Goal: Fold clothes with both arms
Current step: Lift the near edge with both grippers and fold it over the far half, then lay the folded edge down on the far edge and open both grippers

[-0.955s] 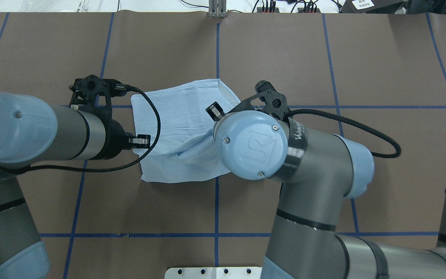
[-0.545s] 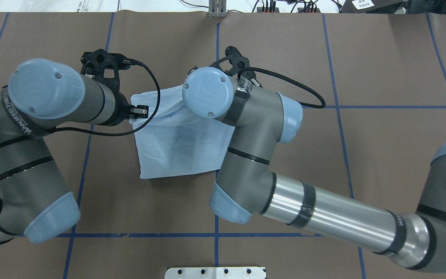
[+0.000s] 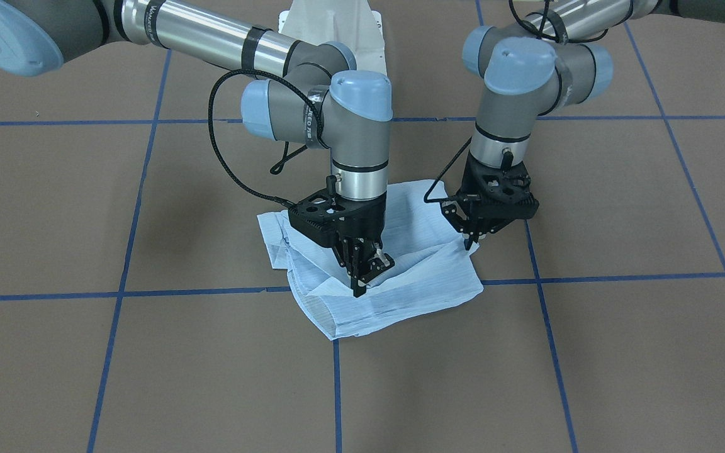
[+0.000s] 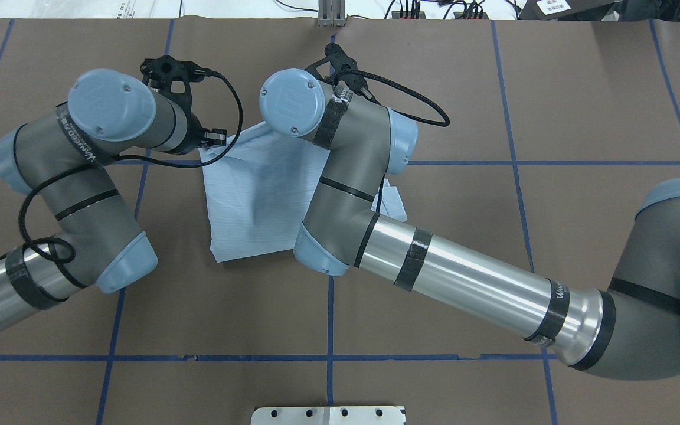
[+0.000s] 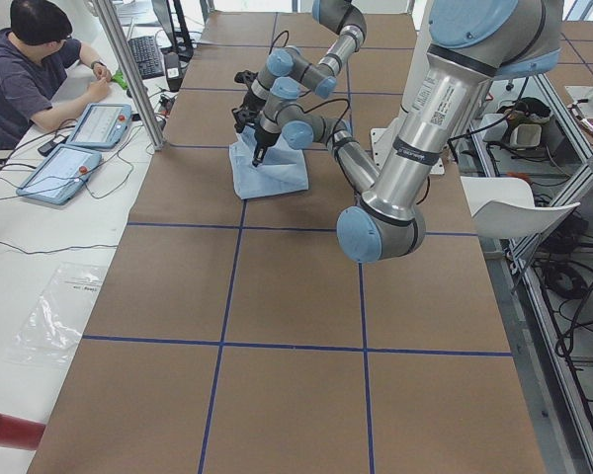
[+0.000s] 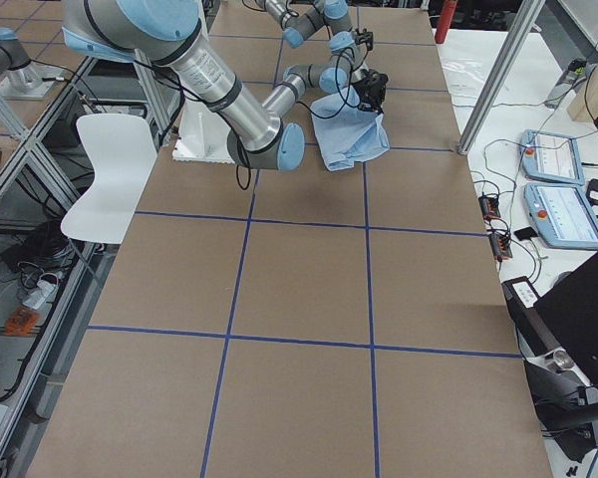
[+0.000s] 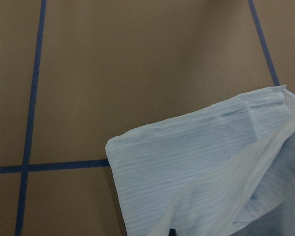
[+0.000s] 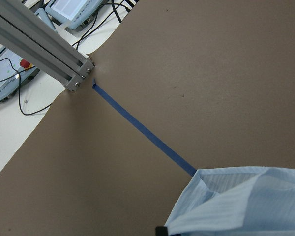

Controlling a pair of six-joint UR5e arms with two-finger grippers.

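Observation:
The light-blue striped shirt (image 3: 413,292) lies folded near the table's middle and also shows from overhead (image 4: 251,195). My right gripper (image 3: 362,280) points down at a slant with its fingers pinched on a raised fold of the shirt's upper layer. My left gripper (image 3: 471,242) is pinched on the shirt's corner at the other side, and it shows from overhead (image 4: 217,137). From overhead my right gripper is hidden under its own wrist. The left wrist view shows a lifted shirt layer (image 7: 201,167) above the brown table. The right wrist view shows a lifted shirt corner (image 8: 246,206).
Brown table cover with blue tape grid lines (image 4: 331,295). A metal post (image 4: 331,15) stands at the far edge. The white pedestal base (image 3: 331,25) is on the robot's side. An operator (image 5: 40,69) sits with tablets beyond the far edge.
Both arms have swept away from the robot toward the far edge, carrying the shirt's near edge up and over the rest. The shirt's visible outline is now shorter.

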